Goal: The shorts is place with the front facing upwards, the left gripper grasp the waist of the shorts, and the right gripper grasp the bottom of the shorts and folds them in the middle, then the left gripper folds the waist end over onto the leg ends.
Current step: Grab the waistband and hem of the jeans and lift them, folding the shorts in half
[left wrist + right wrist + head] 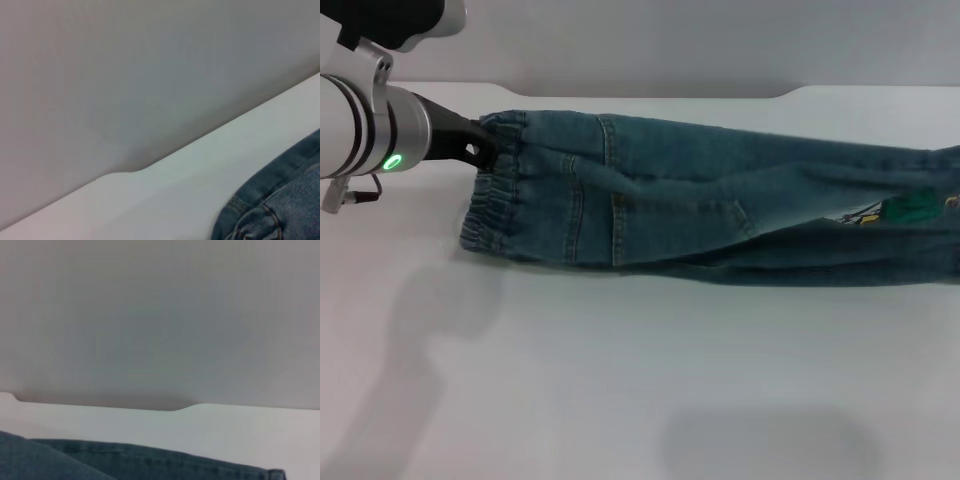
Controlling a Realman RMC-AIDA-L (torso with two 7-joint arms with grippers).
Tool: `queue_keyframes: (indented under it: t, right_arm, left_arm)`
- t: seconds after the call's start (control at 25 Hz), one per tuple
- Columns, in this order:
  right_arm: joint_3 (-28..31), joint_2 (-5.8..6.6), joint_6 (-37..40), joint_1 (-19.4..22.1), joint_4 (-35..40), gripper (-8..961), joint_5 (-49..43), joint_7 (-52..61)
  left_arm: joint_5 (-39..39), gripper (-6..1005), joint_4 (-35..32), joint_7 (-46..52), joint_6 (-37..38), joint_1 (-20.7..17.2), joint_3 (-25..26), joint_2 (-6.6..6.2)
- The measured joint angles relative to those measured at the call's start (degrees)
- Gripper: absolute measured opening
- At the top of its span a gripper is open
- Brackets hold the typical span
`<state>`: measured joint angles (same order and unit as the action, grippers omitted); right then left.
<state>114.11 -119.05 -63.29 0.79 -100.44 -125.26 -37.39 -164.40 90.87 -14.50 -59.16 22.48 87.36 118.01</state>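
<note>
Hangs folded lengthwise over the table (620, 380), shorts (720, 225) soft and floppy, best held by the thick waist (495, 195) at nine o'clock, where left gripper (480, 148) seems clamped.

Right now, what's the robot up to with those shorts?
The denim shorts are held up lengthwise over the white table, already folded in half so they form one long strip. The left end effector is at the gathered waist, at its far corner, apparently gripping it. The leg ends run off the right edge of the head view. The right end effector is not visible; its wrist camera only shows denim held up above the table. The fold of the waist over onto the leg ends is not yet done.
</note>
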Motion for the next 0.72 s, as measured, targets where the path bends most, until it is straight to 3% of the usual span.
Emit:
queue_keyframes:
  t: [0.72]
  right_arm:
    - [0.32,0.13,9.17,-0.81,6.15,56,-0.51,-4.88]
  left_arm:
    - [2.34,40,-7.78,0.0,11.18,2.41,0.14,0.03]
